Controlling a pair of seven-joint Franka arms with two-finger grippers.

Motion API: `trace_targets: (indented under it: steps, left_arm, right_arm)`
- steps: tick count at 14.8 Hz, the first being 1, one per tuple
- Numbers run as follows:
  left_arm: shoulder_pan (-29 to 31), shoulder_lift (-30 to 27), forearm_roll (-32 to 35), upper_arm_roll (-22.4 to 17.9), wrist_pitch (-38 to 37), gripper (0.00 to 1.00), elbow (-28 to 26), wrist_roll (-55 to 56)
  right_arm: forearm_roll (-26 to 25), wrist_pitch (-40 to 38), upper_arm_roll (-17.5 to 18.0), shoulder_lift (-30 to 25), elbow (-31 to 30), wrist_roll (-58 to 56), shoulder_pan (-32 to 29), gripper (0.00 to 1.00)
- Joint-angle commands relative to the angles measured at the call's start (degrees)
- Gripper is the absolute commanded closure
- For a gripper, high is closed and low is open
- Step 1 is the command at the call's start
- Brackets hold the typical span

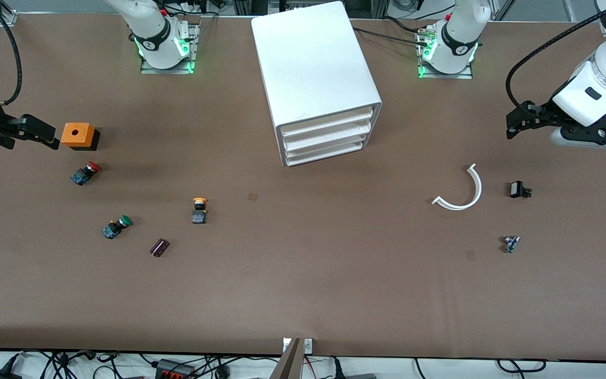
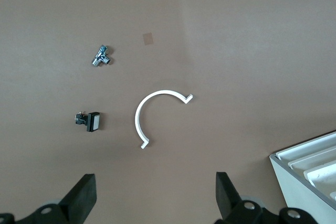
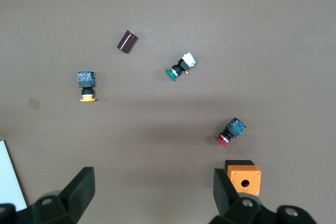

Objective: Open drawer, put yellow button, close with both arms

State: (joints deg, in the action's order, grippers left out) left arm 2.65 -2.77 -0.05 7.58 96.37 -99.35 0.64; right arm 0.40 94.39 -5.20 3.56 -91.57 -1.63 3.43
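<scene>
Drawer shut, yellow button outside

Robotics lab, 2 bolted arm bases, brown-covered table, loose cables along its edge

My workspace: wide matte brown table under even overhead light; tangled black cables along white floor strip at six o'clock.
</scene>
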Motion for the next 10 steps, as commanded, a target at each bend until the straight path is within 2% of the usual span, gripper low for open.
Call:
trace_targets:
  steps: [1,8,10]
  left_arm:
    - [-0.36,0.40,1.01,0.15,-1.36,0.00,1.44,-0.73]
    - [-0.27,0.40,0.93,0.07,-1.45,0.00,1.44,-0.29]
    - [-0.36,0.40,0.49,0.07,-3.72,0.00,1.53,-0.29]
  right_arm:
    - [-0.93,0.54,0.28,-0.57,-1.06,-0.66,-0.18,0.00]
    - [-2.07,0.62,0.37,-0.92,-0.89,-0.66,0.17,0.00]
    - [-2.60,0.62,0.37,-1.27,-1.06,-1.88,0.08,0.00]
